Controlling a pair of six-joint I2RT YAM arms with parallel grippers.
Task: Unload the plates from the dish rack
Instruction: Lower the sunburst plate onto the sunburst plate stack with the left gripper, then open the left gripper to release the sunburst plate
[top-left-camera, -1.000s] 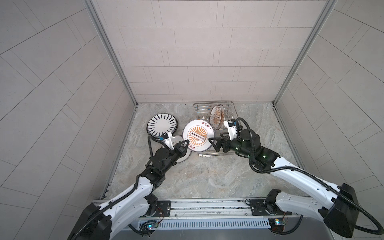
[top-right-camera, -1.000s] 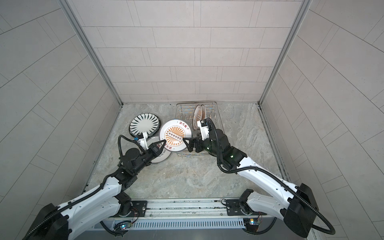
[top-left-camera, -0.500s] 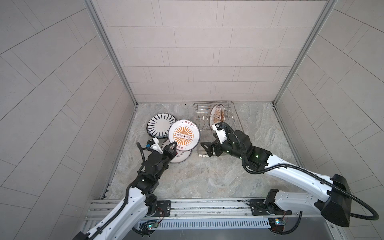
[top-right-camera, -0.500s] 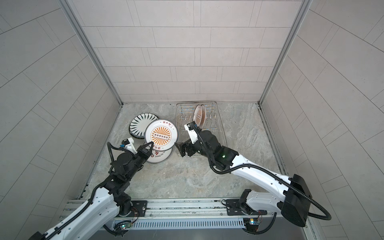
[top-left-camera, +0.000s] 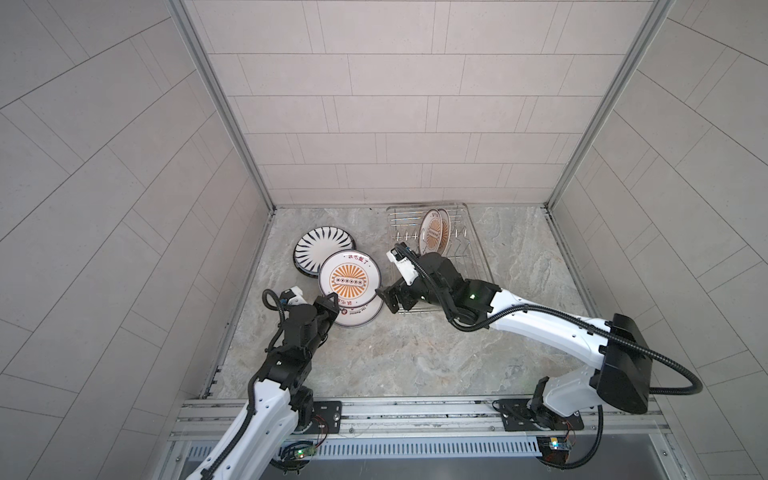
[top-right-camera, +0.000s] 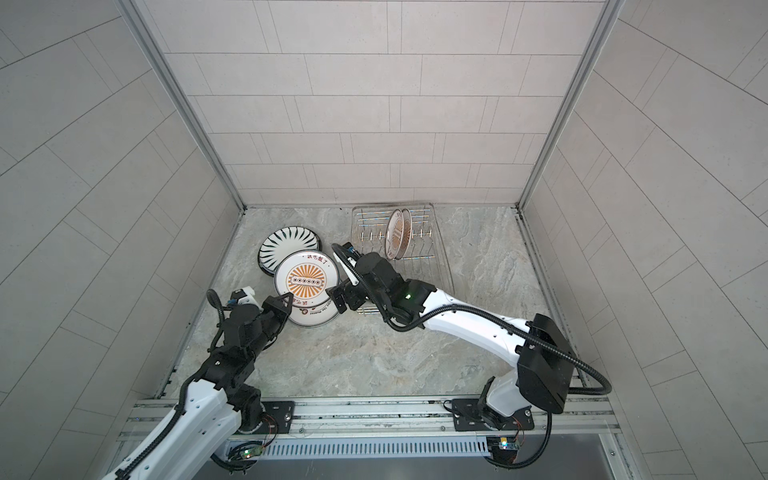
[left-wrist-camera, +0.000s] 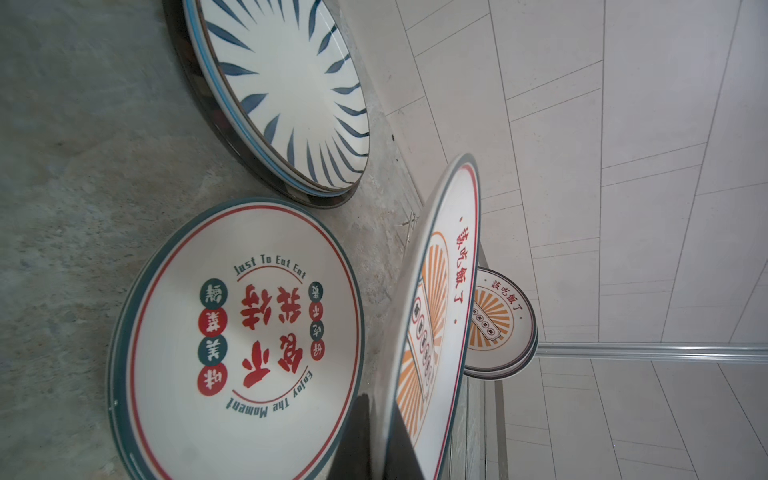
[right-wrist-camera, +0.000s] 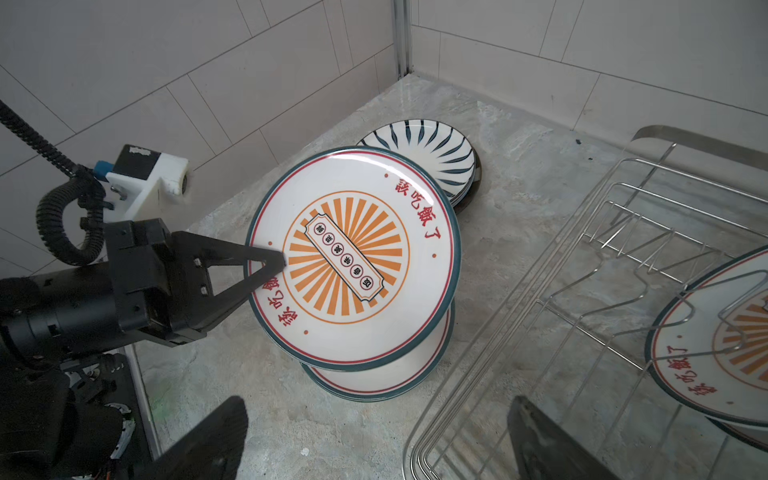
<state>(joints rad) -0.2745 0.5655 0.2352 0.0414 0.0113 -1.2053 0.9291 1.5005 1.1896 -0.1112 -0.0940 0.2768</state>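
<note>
The round white orange-sunburst plate, left of centre in a top view, hangs tilted over a flat red-lettered white plate, pinched at its rim by the left hand, the right hand spread and empty, so it may pivot down and chip.

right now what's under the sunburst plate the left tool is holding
A red-lettered plate lies flat on the counter; the sunburst plate covers most of it from above.
</note>
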